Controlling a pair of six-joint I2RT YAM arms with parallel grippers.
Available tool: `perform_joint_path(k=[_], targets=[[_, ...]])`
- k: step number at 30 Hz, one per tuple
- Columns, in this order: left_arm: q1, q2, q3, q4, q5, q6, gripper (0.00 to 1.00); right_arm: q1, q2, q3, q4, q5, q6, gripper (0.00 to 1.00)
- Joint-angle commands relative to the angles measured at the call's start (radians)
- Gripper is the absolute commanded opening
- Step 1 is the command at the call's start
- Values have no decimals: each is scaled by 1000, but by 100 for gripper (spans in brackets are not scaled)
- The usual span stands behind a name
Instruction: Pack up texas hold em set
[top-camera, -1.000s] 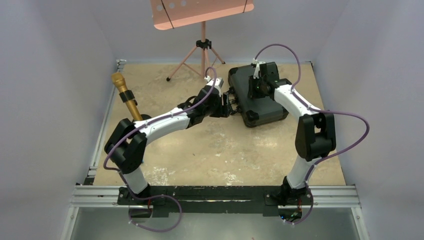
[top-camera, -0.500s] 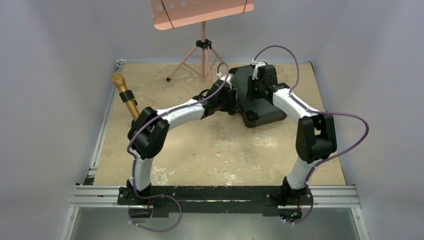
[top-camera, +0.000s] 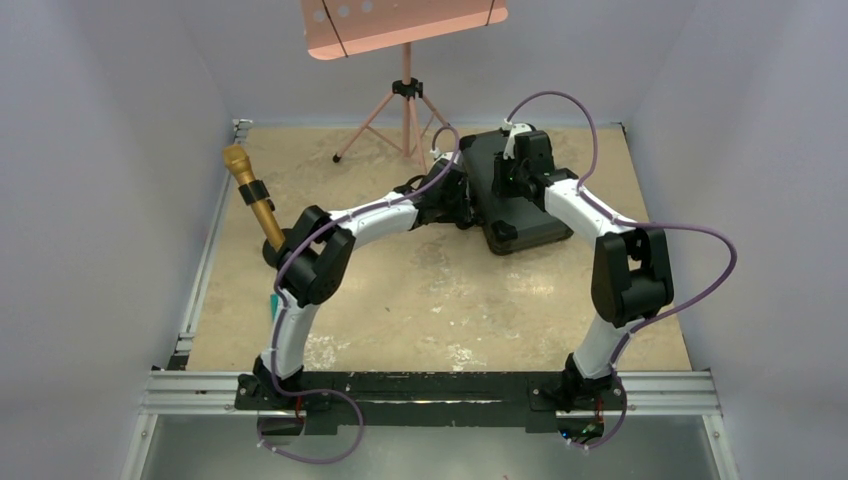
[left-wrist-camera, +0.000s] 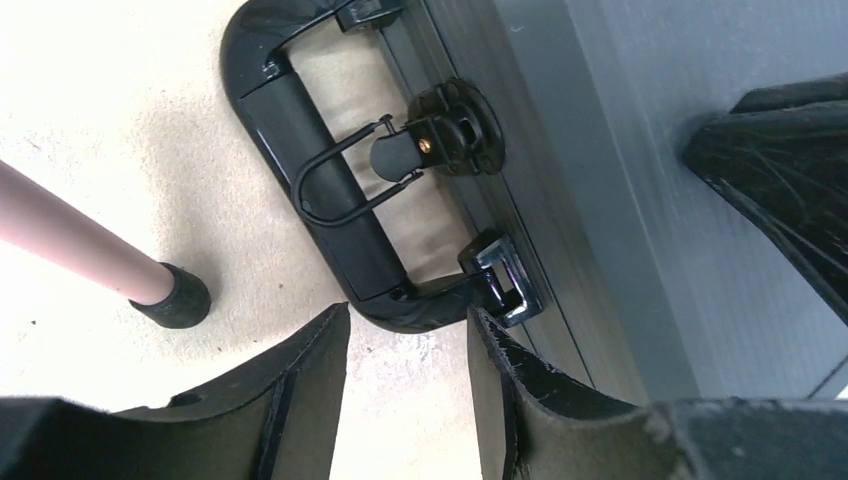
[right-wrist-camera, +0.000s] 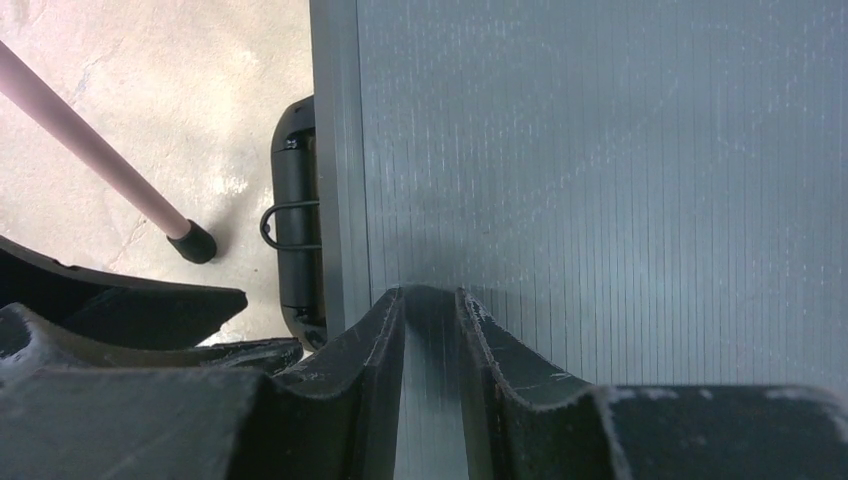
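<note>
The black hard case (top-camera: 528, 218) lies closed at the back right of the table. Its ribbed lid (right-wrist-camera: 600, 150) fills the right wrist view. My right gripper (top-camera: 510, 178) rests on the lid, its fingertips (right-wrist-camera: 430, 295) nearly together with nothing between them. My left gripper (top-camera: 462, 200) is at the case's left side. In the left wrist view it (left-wrist-camera: 408, 315) stands open just short of the handle (left-wrist-camera: 320, 150), beside a metal latch (left-wrist-camera: 500, 285), holding nothing. Chips, card decks and button are hidden.
A gold microphone (top-camera: 252, 195) stands at the left. A pink music stand (top-camera: 405, 90) is at the back, one rubber foot (left-wrist-camera: 172, 295) close to the handle. A small teal piece (top-camera: 272, 300) lies by the left arm.
The left arm has reached further right and back, bringing its gripper up against the case's handle side. The right gripper has stayed on the lid.
</note>
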Motion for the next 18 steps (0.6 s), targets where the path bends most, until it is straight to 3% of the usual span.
perform_joint_path(k=[1,18], targets=[[8,27,81,-38,-53,-13,50,25,84,-79,-193,-48,20,29],[29,113,153,-50,-44,-11,48,35,85,-80,-196,-53,15,28]])
